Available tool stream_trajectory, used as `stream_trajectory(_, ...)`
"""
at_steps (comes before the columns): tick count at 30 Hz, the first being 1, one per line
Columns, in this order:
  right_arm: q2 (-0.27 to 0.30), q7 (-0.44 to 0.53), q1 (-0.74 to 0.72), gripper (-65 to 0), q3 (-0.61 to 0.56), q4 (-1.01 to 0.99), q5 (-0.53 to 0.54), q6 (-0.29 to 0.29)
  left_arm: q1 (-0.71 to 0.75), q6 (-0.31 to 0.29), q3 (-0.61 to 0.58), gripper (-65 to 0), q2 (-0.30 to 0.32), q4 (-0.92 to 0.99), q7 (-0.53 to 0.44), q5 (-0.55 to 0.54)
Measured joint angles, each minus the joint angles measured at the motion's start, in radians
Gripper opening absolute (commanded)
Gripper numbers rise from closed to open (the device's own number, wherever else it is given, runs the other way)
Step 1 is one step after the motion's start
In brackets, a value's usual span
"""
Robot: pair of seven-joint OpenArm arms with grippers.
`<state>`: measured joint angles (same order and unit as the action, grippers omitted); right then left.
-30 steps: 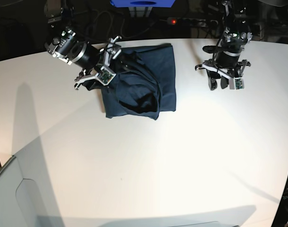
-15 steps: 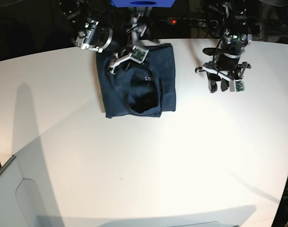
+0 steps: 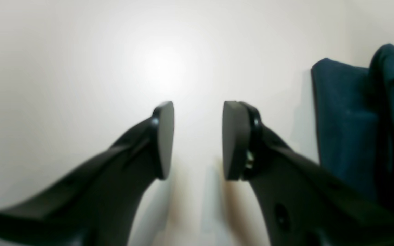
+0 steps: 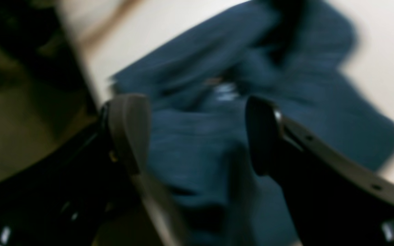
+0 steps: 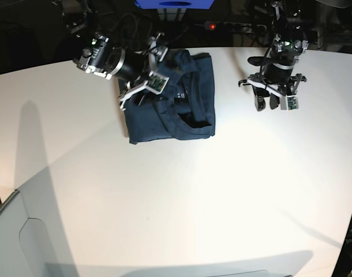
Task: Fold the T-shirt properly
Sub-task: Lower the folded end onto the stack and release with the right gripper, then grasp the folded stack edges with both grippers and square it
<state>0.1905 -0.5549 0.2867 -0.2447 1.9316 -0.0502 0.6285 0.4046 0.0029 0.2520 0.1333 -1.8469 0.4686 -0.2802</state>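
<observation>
1. The T-shirt (image 5: 167, 104) lies folded into a roughly rectangular bundle on the white worktop (image 5: 182, 196), toward the far edge and left of centre in the base view. Its neckline opening faces up, and small white label print is visible inside it.
2. The right gripper (image 5: 142, 81) hangs over the bundle's far-left corner. In the right wrist view its fingers (image 4: 130, 130) stand spread wide with blue cloth visible between them; that view is blurred, so contact with the cloth cannot be determined. Nothing is seen pinched.
3. The left gripper (image 5: 274, 99) points down at bare worktop, well apart from the shirt on its right side. In the left wrist view its pads (image 3: 164, 140) are parted with only white surface between them; it holds nothing. The shirt's edge shows at that view's right margin.
</observation>
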Motion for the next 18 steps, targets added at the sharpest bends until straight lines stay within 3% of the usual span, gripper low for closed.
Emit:
stream_trajectory(5, -0.034, -0.003, -0.026, -23.5, 0.154, 0.0, -0.001, 0.0, 0.051, 0.005, -0.007, -41.7, -0.004, -0.09, 0.001, 0.0)
stream_trajectory(7, -0.034, -0.007, -0.037, -23.5, 0.187, 0.0, -0.002, 0.001, 0.092, 0.012, -0.026, -38.4, -0.052, -0.154, -0.003, -0.016)
stream_trajectory(11, -0.038, -0.005, -0.048, -23.5, 0.206, 0.0, 0.001, 0.0, 0.149, -0.003, -0.117, -31.5, -0.104, -0.188, -0.001, -0.06)
stream_trajectory(18, -0.039, -0.003, -0.047, -23.5, 0.205, -0.001, 0.002, 0.0, 0.144, 0.008, -0.294, -30.9, -0.111, -0.153, -0.008, -0.053)
